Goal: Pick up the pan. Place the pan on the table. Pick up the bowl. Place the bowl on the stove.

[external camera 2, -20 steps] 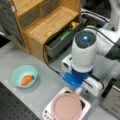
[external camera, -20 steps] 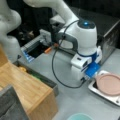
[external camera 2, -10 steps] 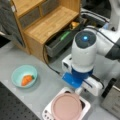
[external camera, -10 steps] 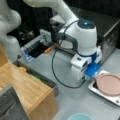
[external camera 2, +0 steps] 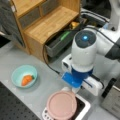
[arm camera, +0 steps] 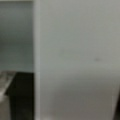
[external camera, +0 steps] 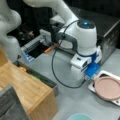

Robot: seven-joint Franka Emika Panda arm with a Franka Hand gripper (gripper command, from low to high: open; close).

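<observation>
The pink pan lies on the stove, whose white rim shows around it in both front views. My gripper hangs low at the pan's edge, on the side facing the arm, and its fingertips are hidden under the white and blue hand. The teal bowl stands on the grey table at a front view's left with an orange piece in it. Its rim also peeks in at a front view's bottom. The wrist view shows mostly a pale blurred surface, with something dark at its lower left.
A wooden shelf block with an open grey drawer stands close behind the arm. A steel toaster oven sits beside the stove. A black tray with a blue edge lies further back.
</observation>
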